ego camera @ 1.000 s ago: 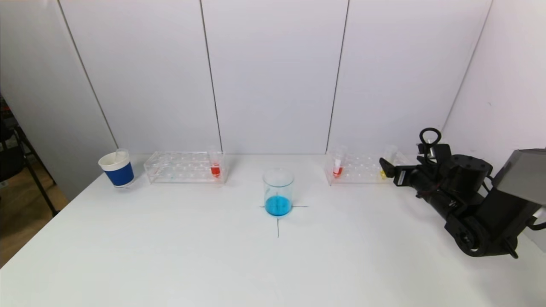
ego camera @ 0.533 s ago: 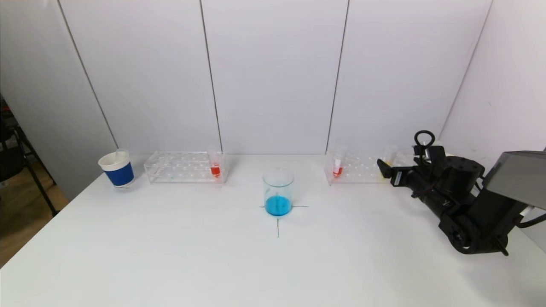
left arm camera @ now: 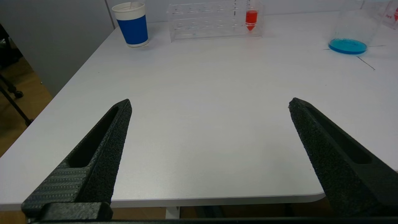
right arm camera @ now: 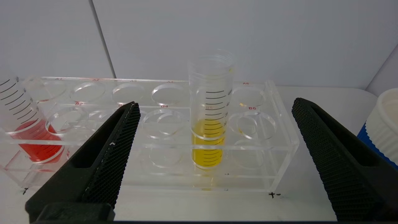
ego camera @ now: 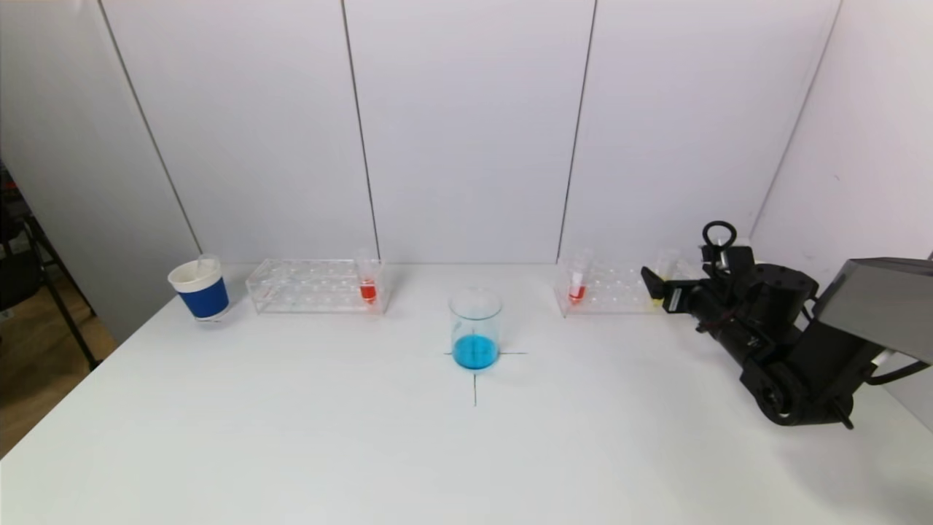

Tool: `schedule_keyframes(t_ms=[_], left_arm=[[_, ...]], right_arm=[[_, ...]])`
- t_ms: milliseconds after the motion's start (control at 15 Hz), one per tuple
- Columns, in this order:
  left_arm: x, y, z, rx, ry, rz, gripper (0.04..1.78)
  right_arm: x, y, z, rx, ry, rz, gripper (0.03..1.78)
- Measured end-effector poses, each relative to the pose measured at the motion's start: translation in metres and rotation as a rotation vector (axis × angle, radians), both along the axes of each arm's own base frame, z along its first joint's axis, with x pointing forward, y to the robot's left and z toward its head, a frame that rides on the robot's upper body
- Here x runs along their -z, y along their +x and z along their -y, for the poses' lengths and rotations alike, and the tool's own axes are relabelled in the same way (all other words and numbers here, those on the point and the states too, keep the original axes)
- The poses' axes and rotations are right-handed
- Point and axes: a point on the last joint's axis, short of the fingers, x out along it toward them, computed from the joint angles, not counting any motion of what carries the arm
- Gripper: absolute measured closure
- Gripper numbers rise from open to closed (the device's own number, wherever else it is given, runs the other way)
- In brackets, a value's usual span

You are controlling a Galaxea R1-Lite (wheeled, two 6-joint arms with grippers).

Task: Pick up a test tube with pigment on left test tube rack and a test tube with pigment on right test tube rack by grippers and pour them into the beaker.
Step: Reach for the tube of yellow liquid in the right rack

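As the right tool (right arm camera: 214, 109) faces the right test tube rack (right arm camera: 279, 130) with its jaws spread wide and empty, the yellow-pigment test tube (right arm camera: 210, 124) stands upright directly ahead, centred between the fingers — its long axis vertical, crosswise to the approach. A red-pigment tube (right arm camera: 29, 130) sits further along the same rack. Hole labels "B4", "B6" and "A6" are legible. The left tool (left arm camera: 210, 104), also wide open, hangs over the near edge of the surface (left arm camera: 199, 102), well short of the left rack (left arm camera: 214, 21) and the beaker (ego camera: 475, 328).
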Motion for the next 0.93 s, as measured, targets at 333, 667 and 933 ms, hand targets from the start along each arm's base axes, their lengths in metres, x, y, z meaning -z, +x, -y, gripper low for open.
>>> schedule_keyframes(t_ms=[333, 667, 933], left_arm=[[0.000, 0.000, 0.000, 0.000, 0.000, 0.000, 0.06], [0.000, 0.000, 0.000, 0.000, 0.000, 0.000, 0.06], [0.000, 0.000, 0.000, 0.000, 0.000, 0.000, 0.06]], right_arm=[[0.002, 0.011, 0.001, 0.007, 0.000, 0.023, 0.04], [0.006, 0.019, 0.000, 0.007, 0.001, 0.034, 0.04], [0.008, 0.025, 0.000, 0.008, 0.000, 0.040, 0.04]])
